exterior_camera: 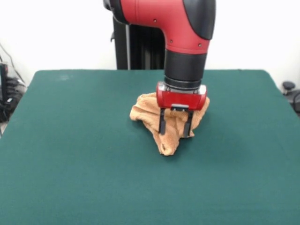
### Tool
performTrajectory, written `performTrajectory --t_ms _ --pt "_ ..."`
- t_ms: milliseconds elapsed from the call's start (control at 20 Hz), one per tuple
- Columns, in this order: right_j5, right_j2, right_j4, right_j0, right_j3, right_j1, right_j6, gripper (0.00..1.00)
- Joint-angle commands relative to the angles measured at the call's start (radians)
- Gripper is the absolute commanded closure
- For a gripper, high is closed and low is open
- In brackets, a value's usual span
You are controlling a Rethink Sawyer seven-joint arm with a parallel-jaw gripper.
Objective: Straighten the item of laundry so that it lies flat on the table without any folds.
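The towel is seen crumpled in a lumpy heap near the middle of the green surface, with one folded corner pointed toward the camera. The hand is held directly over the heap, its two dark fingers parted with towel cloth showing between them, though a grip on the cloth cannot be told.

The surface was a plain dark green, with no pattern on it. The towel was a light orange, uniform over its crumpled folds. The arm was red with black sections, and the pincer had a red housing and black fingers.
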State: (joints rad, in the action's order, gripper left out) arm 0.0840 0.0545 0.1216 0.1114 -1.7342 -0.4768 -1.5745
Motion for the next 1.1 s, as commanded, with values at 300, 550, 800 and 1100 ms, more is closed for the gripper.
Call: performTrajectory --t_ms 300,550,800,1100 --pt "-0.142 -0.162 -0.01 -0.005 -0.078 0.179 -0.227 0.0" --pt "-0.174 -0.168 0.023 -0.018 -0.129 0.189 -0.277 0.0" --pt "-0.163 -0.173 0.039 -0.029 -0.188 0.145 -0.299 0.0" --pt "-0.134 -0.174 0.045 -0.03 -0.263 0.067 -0.303 0.0"
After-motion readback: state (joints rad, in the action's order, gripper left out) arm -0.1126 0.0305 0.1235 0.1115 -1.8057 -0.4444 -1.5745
